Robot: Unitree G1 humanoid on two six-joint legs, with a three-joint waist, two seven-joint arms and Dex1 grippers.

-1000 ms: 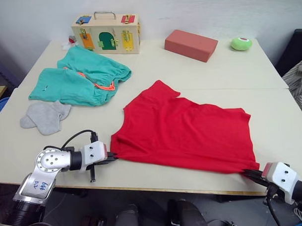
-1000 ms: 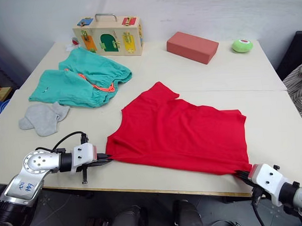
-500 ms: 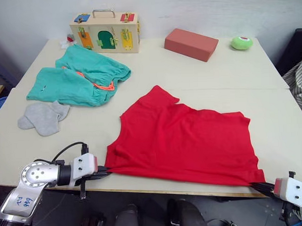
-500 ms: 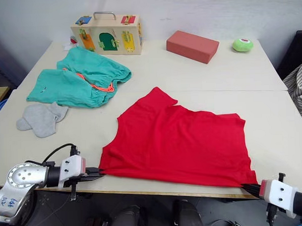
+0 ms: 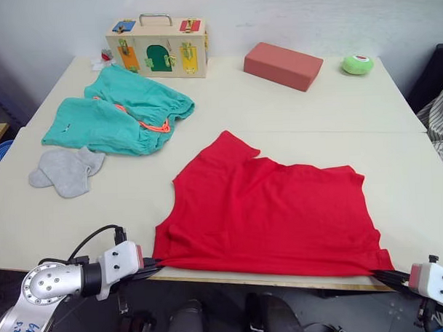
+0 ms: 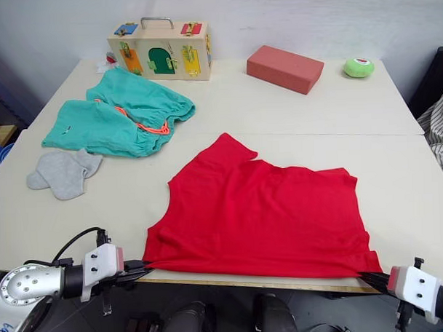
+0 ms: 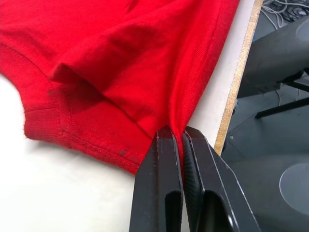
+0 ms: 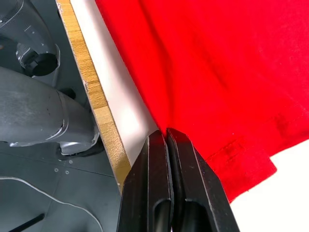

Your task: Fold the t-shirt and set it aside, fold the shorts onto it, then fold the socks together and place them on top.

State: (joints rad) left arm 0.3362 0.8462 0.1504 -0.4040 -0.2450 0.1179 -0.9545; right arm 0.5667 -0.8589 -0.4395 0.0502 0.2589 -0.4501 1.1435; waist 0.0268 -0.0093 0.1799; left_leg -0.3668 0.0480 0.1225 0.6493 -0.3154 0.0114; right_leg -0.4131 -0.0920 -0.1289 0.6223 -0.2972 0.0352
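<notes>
The t-shirt (image 5: pixel 270 211) lies spread flat on the near half of the table (image 5: pixel 292 105), its near edge at the table's front edge. The left gripper (image 5: pixel 151 265) and the right gripper (image 5: pixel 389 275) are each clamped tight on a near corner of it. The shorts (image 5: pixel 118 111) and socks (image 5: pixel 65 170) lie well apart, far left.
</notes>
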